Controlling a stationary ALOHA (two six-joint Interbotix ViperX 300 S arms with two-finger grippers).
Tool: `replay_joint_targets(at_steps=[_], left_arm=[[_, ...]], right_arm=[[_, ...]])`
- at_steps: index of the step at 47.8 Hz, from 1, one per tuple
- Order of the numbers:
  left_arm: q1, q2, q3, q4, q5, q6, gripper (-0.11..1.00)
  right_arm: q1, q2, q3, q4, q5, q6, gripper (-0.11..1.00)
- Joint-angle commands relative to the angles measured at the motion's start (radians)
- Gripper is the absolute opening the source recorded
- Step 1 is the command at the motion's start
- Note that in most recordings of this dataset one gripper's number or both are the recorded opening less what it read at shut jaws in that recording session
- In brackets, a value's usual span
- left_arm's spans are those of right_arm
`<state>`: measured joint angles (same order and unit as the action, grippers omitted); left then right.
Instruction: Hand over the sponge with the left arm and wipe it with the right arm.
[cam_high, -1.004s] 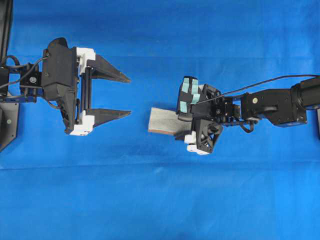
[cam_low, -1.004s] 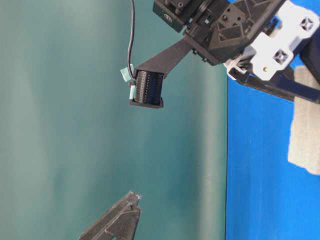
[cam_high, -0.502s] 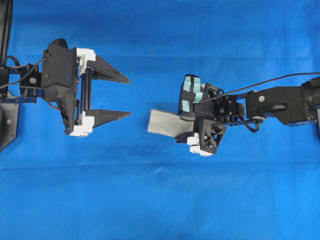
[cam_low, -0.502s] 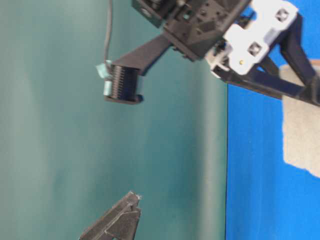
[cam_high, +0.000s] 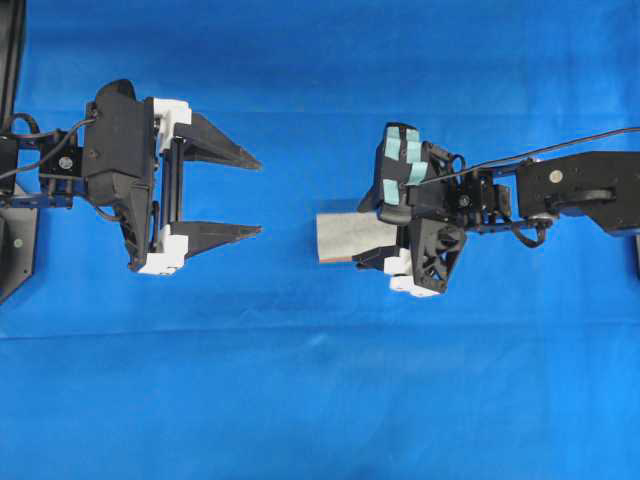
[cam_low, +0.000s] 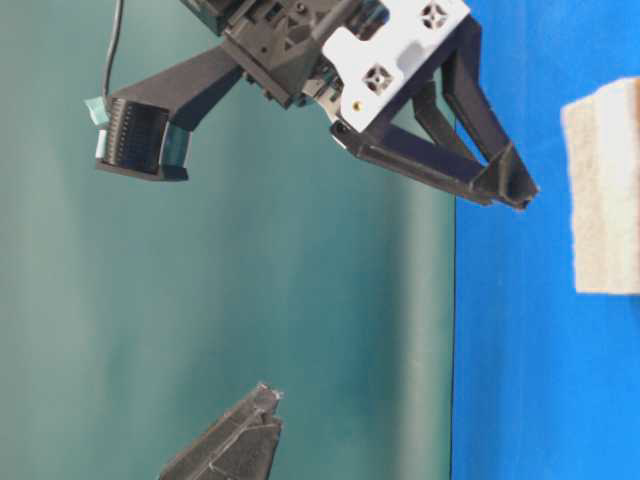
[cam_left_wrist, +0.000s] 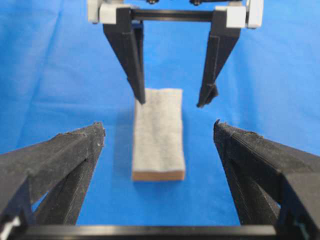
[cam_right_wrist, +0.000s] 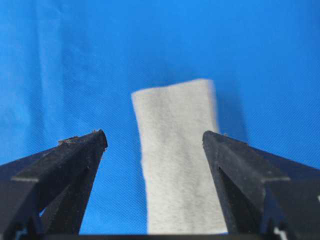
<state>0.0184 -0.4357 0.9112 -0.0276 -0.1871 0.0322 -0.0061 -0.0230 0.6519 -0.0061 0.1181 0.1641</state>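
your left gripper (cam_high: 258, 194) stands wide apart and holds nothing; its two long pointed black fingers (cam_high: 222, 143) point toward the middle of the table, well clear of the sponge (cam_high: 345, 238). in your left wrist view those fingers (cam_left_wrist: 65, 165) frame the pad from either side with blue cloth showing between them and it.

your right gripper (cam_left_wrist: 172, 102) is also spread as wide as it goes and grips nothing. in your right wrist view the sponge (cam_right_wrist: 177, 160) lies between the two black fingers (cam_right_wrist: 65, 170), with a strip of blue on the left and the right finger in front of its right edge, but neither finger touches its sides. in the table-level view the fingertips (cam_low: 515, 185) appear to hang well above the cloth, short of the pad, though that angle is awkward and you cannot be sure of the gap.

the sponge (cam_left_wrist: 159, 135) lies flat on the blue cloth (cam_high: 320, 400), between the two arms and partly under the right wrist block with its pale teal patches (cam_high: 400, 165). it is a small rectangular pad with a pale grey-white, fuzzy, speckled face and a thin brown-orange layer along the end nearer your left arm. the fingers are matt black plastic with a rough printed grain, mounted on white fittings (cam_high: 165, 255). the cloth is a fine-woven blue with soft creases.
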Motion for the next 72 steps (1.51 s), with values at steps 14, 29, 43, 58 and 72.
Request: replay_joint_targets(at_steps=[14,29,43,58,72], left_arm=[[-0.003,-0.006,-0.011,0.000,-0.011,0.003,0.88],[-0.003,-0.017,-0.005,0.000,-0.011,0.003,0.88],[-0.005,-0.049,0.015,-0.002,-0.011,-0.002,0.88],[-0.032,-0.147,0.071,-0.002,-0.015,-0.003,0.88],[-0.091,-0.268,0.141,-0.002,-0.015,-0.002,0.88]], right_arm=[[-0.006,-0.149,0.009,-0.031,0.032,-0.002,0.75],[-0.006,-0.400,0.141,-0.055,0.018,-0.005,0.75],[-0.006,-0.686,0.321,-0.057,0.014,-0.005,0.75],[-0.008,-0.982,0.518,-0.057,0.023,-0.005,0.75],[-0.008,-1.058,0.637,-0.052,-0.008,0.002,0.75]])
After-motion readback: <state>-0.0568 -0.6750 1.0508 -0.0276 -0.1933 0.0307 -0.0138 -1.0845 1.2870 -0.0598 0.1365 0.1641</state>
